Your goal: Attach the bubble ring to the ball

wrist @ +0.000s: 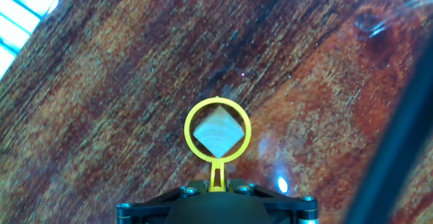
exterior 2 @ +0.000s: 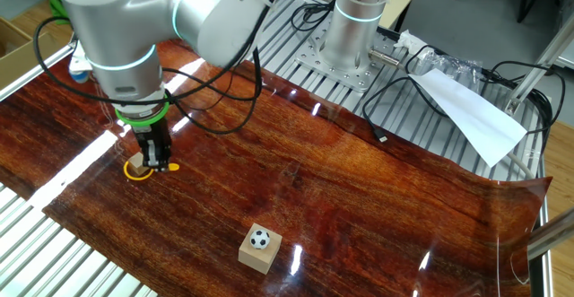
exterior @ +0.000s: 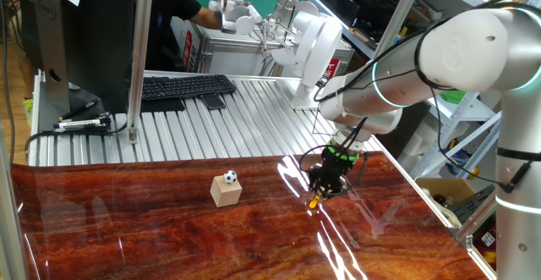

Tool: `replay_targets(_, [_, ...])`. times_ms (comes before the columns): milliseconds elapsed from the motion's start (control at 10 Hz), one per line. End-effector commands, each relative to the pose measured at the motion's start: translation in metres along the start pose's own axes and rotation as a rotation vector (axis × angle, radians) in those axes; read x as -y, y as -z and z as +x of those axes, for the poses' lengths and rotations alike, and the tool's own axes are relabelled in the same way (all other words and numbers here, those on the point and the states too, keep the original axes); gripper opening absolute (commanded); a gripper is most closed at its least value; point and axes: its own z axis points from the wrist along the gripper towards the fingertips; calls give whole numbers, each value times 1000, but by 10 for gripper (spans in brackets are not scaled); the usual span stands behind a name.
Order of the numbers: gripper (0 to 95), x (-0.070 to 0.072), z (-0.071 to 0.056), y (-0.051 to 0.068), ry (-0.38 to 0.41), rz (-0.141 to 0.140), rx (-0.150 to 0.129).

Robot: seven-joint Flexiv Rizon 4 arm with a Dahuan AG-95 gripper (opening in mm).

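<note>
- Your tool (exterior 2: 156, 160) pinches the bubble ring (wrist: 217, 129) by its stem; good spot
- Thin, light plastic; likely flexes; ease it onto the ball (exterior: 230, 177)

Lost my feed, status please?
Hand shut on yellow plastic bubble ring, above a tan cube. Black-and-white ball sits on another tan wooden cube. Path clear.

Bare bench (exterior 2: 359, 198) lies between the claw (exterior 2: 158, 161) and the cube (exterior 2: 259, 249) carrying the ball (exterior 2: 259, 239). A second cube (wrist: 218, 133) sits right beside the claw.
</note>
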Motion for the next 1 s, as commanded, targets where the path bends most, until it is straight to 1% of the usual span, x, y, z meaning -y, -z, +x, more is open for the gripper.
replay_targets(100, [0,-2,-3,-2,10,8,-11])
replay_targets(500, [0,-2,-3,-2,20,8,-11])
replay_targets(700, [0,-2,-3,-2,26,13,-5])
replay_targets(900, [0,-2,-3,-2,29,12,-12])
replay_targets(1000, [0,-2,-3,-2,29,13,-11])
